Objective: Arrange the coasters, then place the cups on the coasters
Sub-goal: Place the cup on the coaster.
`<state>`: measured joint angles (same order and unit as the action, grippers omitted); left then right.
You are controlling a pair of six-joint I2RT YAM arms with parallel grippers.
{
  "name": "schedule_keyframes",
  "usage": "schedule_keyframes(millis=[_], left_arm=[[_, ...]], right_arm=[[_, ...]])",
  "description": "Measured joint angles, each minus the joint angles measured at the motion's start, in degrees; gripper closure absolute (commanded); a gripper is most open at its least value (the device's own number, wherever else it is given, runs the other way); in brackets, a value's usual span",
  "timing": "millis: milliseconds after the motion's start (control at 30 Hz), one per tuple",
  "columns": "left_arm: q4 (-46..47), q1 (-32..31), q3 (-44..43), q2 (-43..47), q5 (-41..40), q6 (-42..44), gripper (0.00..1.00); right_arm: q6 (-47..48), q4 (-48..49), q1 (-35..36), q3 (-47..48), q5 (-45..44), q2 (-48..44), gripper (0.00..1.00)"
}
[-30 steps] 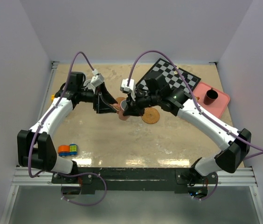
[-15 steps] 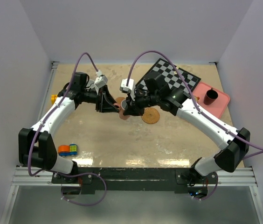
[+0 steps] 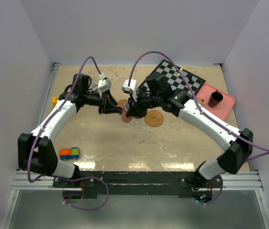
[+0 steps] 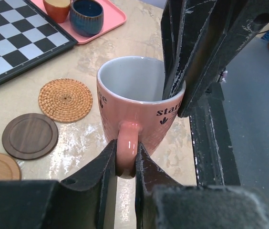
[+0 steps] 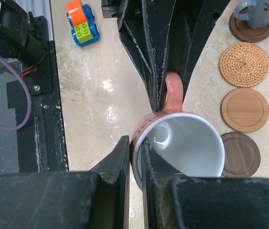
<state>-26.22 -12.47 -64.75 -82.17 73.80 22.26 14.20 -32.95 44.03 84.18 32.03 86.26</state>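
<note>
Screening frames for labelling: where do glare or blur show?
Left wrist: white glare on the table beside the pink mug, left fingers soft at bottom. Right wrist: glare patches beside the mug, right fingers blurred. Top external: bright strip along the table's near edge.

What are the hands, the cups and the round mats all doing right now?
pink mug: upright, empty, gripped by both hands.
left hand: shut on the mug's handle.
right hand: shut on the mug's rim.
woven coaster: flat, nothing on it.
bare dark coaster: flat, nothing on it.
grey mug: standing on the other dark coaster.
dark blue cup: upright on the pink tray.
</note>
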Motion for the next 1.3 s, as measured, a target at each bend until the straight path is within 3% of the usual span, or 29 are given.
schedule_keyframes(millis=[33,233,667,800,967,1300], left_arm=[[0.31,0.02,0.20,0.35,-0.39,-0.07,1.00],[4.85,0.02,3.52,3.48,-3.78,-2.43,1.00],[18.29,-0.42,8.55,5.29,-17.51,-12.92,1.00],[25.00,-0.44,11.72,5.92,-25.57,-17.75,1.00],[32.17,-4.31,17.42,10.08,-43.28,-21.90,1.00],[52.24,-15.28,38.58,21.81,-69.83,-26.21,1.00]], right_arm=[[0.00,0.02,0.00,0.11,-0.07,0.09,0.99],[-0.66,0.61,0.57,0.15,-3.17,0.59,0.62],[-4.66,10.23,0.13,-5.92,-15.82,-1.09,0.35],[-8.63,14.43,-2.40,-9.29,-17.14,-5.90,0.29],[-17.18,20.22,-8.15,-9.38,-18.80,-9.38,0.27],[-28.65,20.85,-8.15,-2.58,-22.60,5.84,0.34]])
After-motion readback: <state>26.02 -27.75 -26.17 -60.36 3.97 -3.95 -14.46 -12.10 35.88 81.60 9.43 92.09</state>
